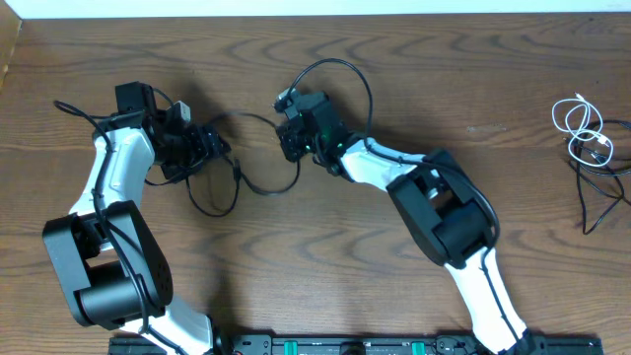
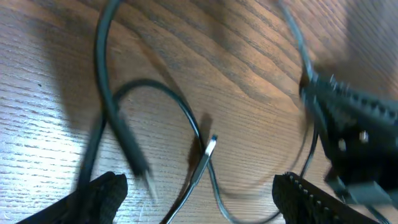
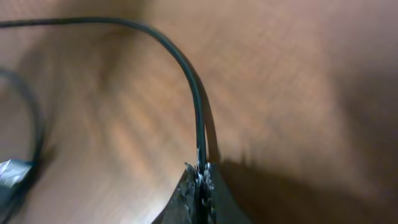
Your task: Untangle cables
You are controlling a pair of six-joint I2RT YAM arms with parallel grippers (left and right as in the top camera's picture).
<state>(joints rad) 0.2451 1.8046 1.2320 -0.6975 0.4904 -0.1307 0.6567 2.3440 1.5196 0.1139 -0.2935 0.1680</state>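
Note:
One black cable (image 1: 264, 190) runs in loose loops across the wood between my two grippers. My right gripper (image 1: 292, 130) is shut on this cable; in the right wrist view the cord (image 3: 189, 74) curves down into the pinched fingertips of the gripper (image 3: 201, 173). My left gripper (image 1: 211, 148) stands open over crossing strands of the same cable (image 2: 186, 115). A small metal plug end (image 2: 211, 144) lies between its wide-apart fingers (image 2: 102, 193). At the far right lie a coiled white cable (image 1: 580, 123) and another black cable (image 1: 595, 192).
The table's far edge (image 1: 315, 14) runs along the top of the overhead view. A blurred dark body (image 2: 357, 130) sits at the right of the left wrist view. Both arm bases stand at the front edge (image 1: 345, 345).

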